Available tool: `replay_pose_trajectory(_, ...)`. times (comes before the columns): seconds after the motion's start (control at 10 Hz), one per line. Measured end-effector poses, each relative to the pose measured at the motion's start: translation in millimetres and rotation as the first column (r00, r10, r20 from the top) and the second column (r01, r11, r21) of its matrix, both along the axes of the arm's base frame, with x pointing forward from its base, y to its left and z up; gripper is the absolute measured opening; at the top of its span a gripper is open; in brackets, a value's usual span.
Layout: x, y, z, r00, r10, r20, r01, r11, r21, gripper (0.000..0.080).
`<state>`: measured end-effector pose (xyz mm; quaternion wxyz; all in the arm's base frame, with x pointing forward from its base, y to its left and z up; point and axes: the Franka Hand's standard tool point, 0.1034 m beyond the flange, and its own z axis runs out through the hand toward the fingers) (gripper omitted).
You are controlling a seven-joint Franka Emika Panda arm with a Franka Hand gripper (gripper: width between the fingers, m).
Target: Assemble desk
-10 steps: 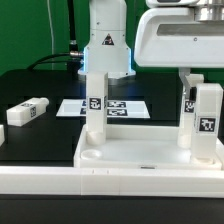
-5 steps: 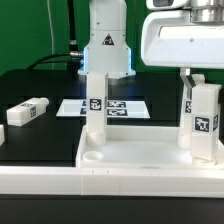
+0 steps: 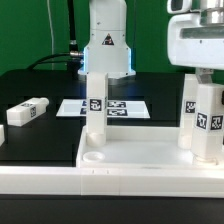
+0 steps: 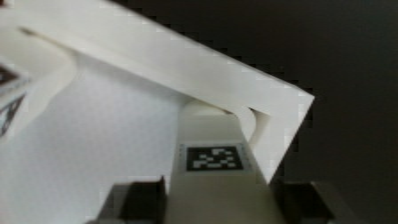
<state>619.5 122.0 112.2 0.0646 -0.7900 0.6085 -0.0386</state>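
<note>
The white desk tabletop (image 3: 150, 150) lies rim-up at the front. One tagged white leg (image 3: 93, 112) stands upright in its back corner on the exterior view's left. A second leg (image 3: 187, 112) stands near the back corner on the right. My gripper (image 3: 206, 78) is shut on a third leg (image 3: 209, 125), holding it upright at the tabletop's right edge, just in front of the second leg. In the wrist view this held leg (image 4: 221, 150) runs between my fingers (image 4: 139, 200) toward the tabletop's raised rim (image 4: 196, 60). A fourth leg (image 3: 27, 112) lies loose on the black table at the left.
The marker board (image 3: 118, 106) lies flat behind the tabletop, in front of the arm's base (image 3: 105, 50). A long white rail (image 3: 60, 183) runs along the table's front edge.
My gripper has turned the held leg in place. The standing legs, the loose leg and the tabletop have not moved.
</note>
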Motion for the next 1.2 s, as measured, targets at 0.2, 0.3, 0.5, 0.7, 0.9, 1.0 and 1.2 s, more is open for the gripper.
replay_pose_trajectory(0.2, 0.6, 0.8, 0.4, 0.999, -0.055, 0.000, 0.055, 0.998, 0.013, 0.0291)
replay_pose_trajectory(0.3, 0.6, 0.7, 0.3, 0.999, -0.033, 0.001, 0.033, 0.999, 0.010, 0.0291)
replay_pose_trajectory(0.5, 1.4, -4.0, 0.5, 0.997, 0.073, 0.007, -0.073, 0.997, -0.010, 0.0457)
replay_pose_trajectory(0.7, 2.3, -2.8, 0.4, 0.979, 0.205, 0.017, -0.205, 0.978, -0.032, 0.0638)
replay_pose_trajectory(0.9, 2.3, -3.3, 0.3, 0.932, 0.363, 0.019, -0.361, 0.931, -0.058, 0.0647)
replay_pose_trajectory(1.0, 2.3, -3.5, 0.3, 0.901, 0.432, 0.018, -0.430, 0.900, -0.070, 0.0647)
replay_pose_trajectory(1.2, 1.2, -4.5, -0.1, 0.808, 0.589, -0.012, -0.587, 0.803, -0.104, 0.0648)
